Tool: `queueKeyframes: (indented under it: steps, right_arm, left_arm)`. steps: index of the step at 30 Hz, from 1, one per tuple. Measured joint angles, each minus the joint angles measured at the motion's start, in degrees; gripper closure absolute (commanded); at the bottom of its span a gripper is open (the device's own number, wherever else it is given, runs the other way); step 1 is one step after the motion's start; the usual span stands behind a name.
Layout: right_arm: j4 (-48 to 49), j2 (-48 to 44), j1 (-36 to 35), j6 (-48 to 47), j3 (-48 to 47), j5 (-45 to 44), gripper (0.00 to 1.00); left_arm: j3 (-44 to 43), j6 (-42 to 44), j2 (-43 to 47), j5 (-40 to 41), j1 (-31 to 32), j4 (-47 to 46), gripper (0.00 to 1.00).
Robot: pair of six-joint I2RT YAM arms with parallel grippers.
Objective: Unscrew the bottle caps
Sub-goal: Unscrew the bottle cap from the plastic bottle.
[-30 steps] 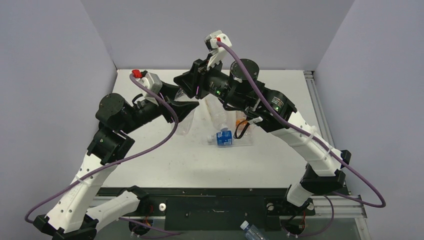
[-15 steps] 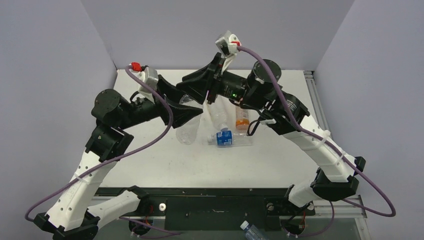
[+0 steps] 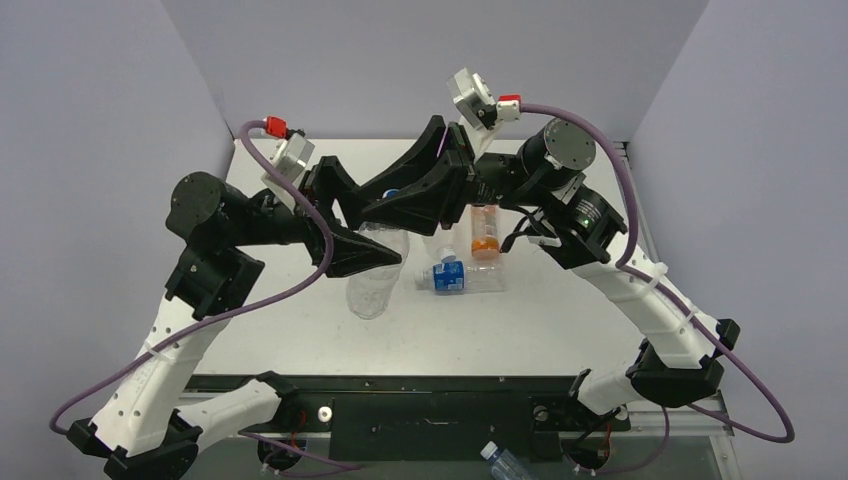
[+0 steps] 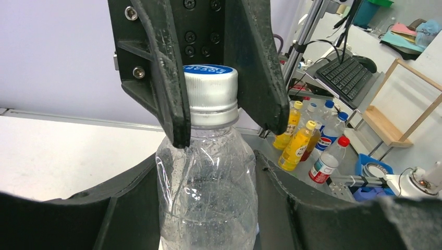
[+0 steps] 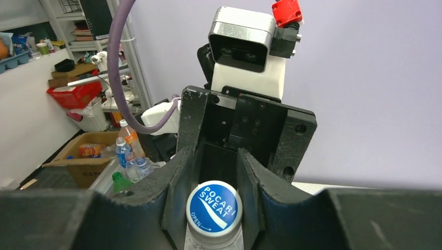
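White ridged cap (blue printed top) tight in right gripper; clear bottle tight in left gripper.

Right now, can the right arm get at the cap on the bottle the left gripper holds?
Seemingly yes: the right gripper is shut on the cap from above; the left gripper clamps the bottle lower down.

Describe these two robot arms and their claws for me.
The left arm and right arm match: white lower segments, black round joints. A purple cable loops along each to a silver camera box with a red plug. The left gripper and right gripper are black, angular, two-fingered.
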State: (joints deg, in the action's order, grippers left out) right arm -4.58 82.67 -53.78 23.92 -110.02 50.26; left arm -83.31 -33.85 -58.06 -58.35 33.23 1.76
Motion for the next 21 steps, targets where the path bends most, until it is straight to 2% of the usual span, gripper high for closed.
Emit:
queueKeyframes:
  steps: [1, 3, 5, 11, 13, 17, 21]
  right_arm:
    - [-0.11, 0.0, 0.46, 0.37, 0.07, 0.09, 0.55]
    - [-1.22, -0.15, 0.85, 0.42, 0.02, -2.14, 0.32]
    - [-5.11, -0.79, 0.94, -0.59, -0.04, -7.96, 0.23]
    - [-16.44, -1.36, -3.28, -4.98, -3.98, -31.91, 0.19]
    - [-19.71, -1.07, -5.84, -6.05, -5.81, -40.35, 0.21]
    - [-23.63, 0.81, -8.59, -6.99, -9.92, -51.34, 0.3]
    - [-24.92, 2.56, -9.33, -6.99, -10.95, -56.26, 0.35]
  left_arm:
    - [0.02, 0.04, -0.17, 0.07, -0.02, 0.09, 1.0]
    - [0.02, 0.63, -0.48, 0.7, -0.02, 0.17, 1.0]
    - [0.02, 2.29, -0.31, 1.95, -0.07, -0.02, 1.0]
    - [1.33, 12.72, 1.22, 12.07, -0.33, 2.45, 1.0]
    - [2.64, 16.57, 1.97, 15.15, -0.33, 3.28, 1.0]
    - [4.83, 22.62, 2.82, 20.44, -0.33, 4.85, 1.0]
    - [6.08, 26.14, 2.89, 24.17, -0.33, 6.01, 1.0]
